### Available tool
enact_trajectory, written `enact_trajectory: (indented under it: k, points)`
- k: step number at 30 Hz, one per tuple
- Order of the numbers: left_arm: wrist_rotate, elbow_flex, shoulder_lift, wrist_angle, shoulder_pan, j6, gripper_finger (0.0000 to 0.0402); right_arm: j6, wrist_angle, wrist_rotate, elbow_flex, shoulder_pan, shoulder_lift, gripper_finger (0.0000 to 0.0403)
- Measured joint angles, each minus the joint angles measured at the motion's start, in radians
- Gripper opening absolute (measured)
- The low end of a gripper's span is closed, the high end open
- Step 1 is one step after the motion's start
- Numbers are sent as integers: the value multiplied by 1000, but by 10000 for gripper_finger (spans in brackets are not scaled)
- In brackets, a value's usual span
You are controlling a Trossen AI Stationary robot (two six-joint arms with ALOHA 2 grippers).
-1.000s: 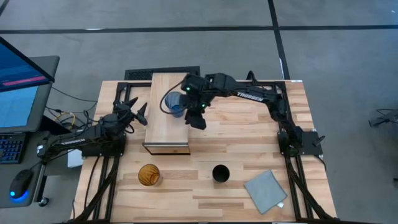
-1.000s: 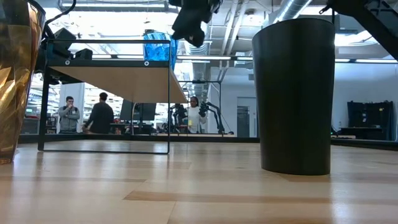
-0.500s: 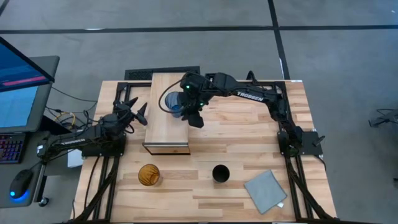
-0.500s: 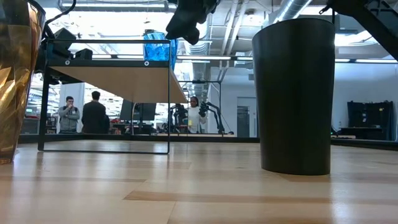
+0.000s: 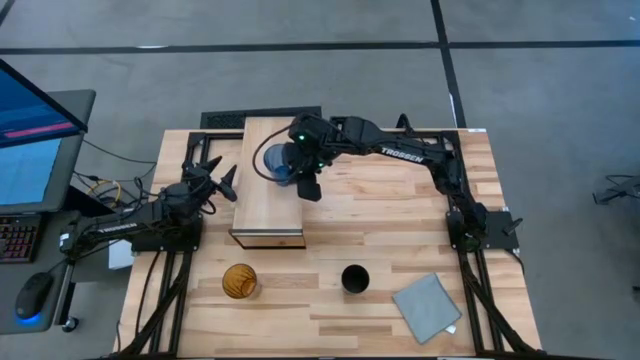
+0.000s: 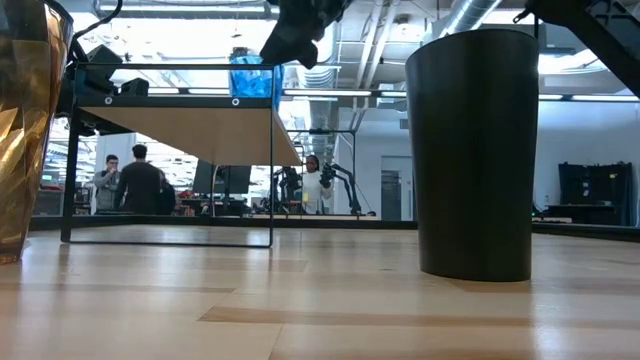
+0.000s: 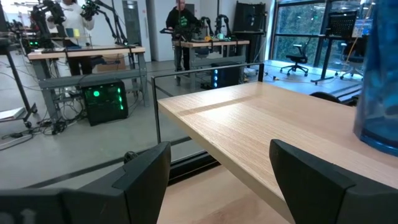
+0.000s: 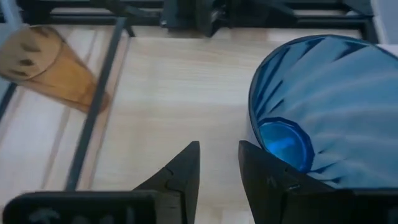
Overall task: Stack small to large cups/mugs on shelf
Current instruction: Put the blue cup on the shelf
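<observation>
The translucent blue cup (image 5: 272,165) stands upright on its base on the light-wood shelf (image 5: 265,210), toward its far right part. It also shows in the low view (image 6: 252,75) and the right wrist view (image 8: 323,106). My right gripper (image 8: 219,168) hangs at the height of the cup's rim, just right of the cup (image 6: 285,45). Its fingers are a narrow gap apart, with only bare wood between them. The amber cup (image 5: 239,281) and the black cup (image 5: 354,278) stand on the table near its front. My left gripper (image 5: 222,180) waits open, left of the shelf. My right gripper has nothing between its fingers. In the right wrist view one finger (image 8: 267,174) overlaps the blue cup's rim (image 8: 252,121). I cannot tell whether it touches the rim.
A grey-blue folded cloth (image 5: 427,307) lies at the table's near right corner. The shelf's dark frame (image 6: 272,160) stands on thin legs, with open space under it. People stand in the room beyond the table (image 6: 135,185).
My right gripper has gone a little toward the table's left edge, coming over the blue cup's right side. The cup stays upright on the shelf.
</observation>
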Motion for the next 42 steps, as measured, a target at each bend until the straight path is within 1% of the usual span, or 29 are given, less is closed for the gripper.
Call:
enact_trajectory:
  k: [6,11,14,16,19,21,22,29,33,37,42]
  points:
    - [0,0,0,0,0,0,265,-15,37,52,0,-1,0,132]
    - [0,0,0,0,0,-1,265,-15,59,116,0,-1,3,132]
    - [0,0,0,0,0,-1,265,-15,68,148,1,-4,19,132]
    - [0,0,0,0,0,-1,265,-15,68,151,-1,-8,22,132]
    - [0,0,0,0,0,-2,265,-15,114,176,4,-8,46,132]
    - [0,0,0,0,0,-2,265,-15,89,210,-3,-14,58,132]
    - [0,0,0,0,0,-2,265,-15,109,226,-2,-15,67,132]
    - [0,0,0,0,0,-2,265,12,113,278,1,-36,81,132]
    - [0,0,0,0,0,1,265,13,87,275,1,-42,84,132]
    - [0,0,0,0,0,1,265,19,18,267,6,-32,84,132]
    - [0,0,0,0,0,0,265,-4,37,190,7,-2,84,132]
